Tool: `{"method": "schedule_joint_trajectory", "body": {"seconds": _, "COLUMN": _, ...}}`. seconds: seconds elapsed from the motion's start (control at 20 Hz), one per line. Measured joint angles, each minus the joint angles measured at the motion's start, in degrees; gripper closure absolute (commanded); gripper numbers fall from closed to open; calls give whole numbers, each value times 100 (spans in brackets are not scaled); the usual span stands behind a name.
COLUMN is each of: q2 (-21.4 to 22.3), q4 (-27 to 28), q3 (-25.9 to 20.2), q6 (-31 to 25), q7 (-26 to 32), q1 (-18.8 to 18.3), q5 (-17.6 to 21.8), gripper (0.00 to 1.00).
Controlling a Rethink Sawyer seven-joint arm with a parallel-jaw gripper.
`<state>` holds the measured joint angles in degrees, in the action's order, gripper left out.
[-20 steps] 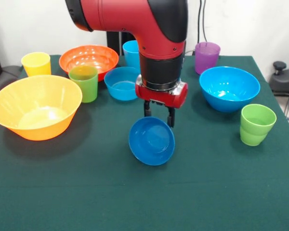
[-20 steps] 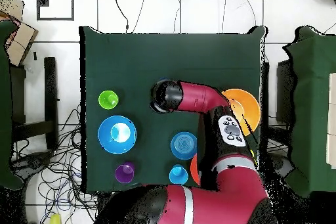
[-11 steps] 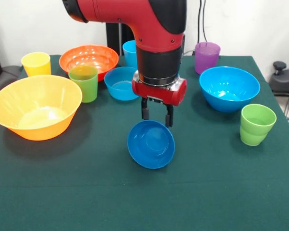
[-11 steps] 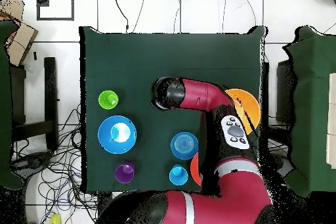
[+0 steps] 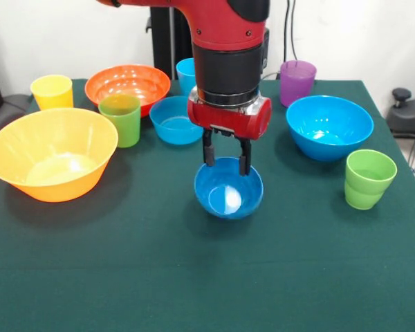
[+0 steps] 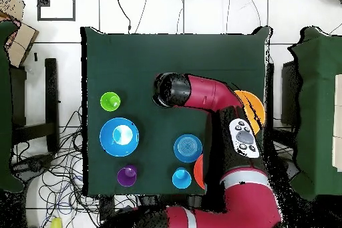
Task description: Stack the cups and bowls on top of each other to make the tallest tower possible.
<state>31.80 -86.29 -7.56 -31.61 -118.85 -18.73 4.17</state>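
in the front view the small dark blue bowl [image 5: 228,188] has swung from tilted, mouth facing the camera, to nearly level with its mouth up, and has shifted a little to the right, now at the centre of the frame. the pincer [image 5: 225,157] is clenched on the bowl's far rim, 1 finger inside and 1 outside. whether the bowl is clear of the green tabletop [image 5: 194,277] or just resting on it is hard to tell.

judging by this, the bowl is secured and ready to carry, but no tower exists yet: the big yellow-orange bowl [image 5: 50,153] at left, the orange-red bowl [image 5: 127,84] at upper left and the big light blue bowl [image 5: 329,126] at right all stand apart.
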Motion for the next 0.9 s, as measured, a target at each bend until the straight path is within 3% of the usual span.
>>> {"method": "schedule_joint_trajectory", "body": {"seconds": 0.25, "q2": -22, "q4": 165, "q3": -1, "q6": -142, "q7": 0, "q1": 0, "q5": -136, "gripper": 0}}
{"method": "schedule_joint_trajectory", "body": {"seconds": 0.9, "q2": -19, "q4": 859, "q3": 17, "q6": -1139, "q7": 0, "q1": 18, "q5": -315, "gripper": 0}}
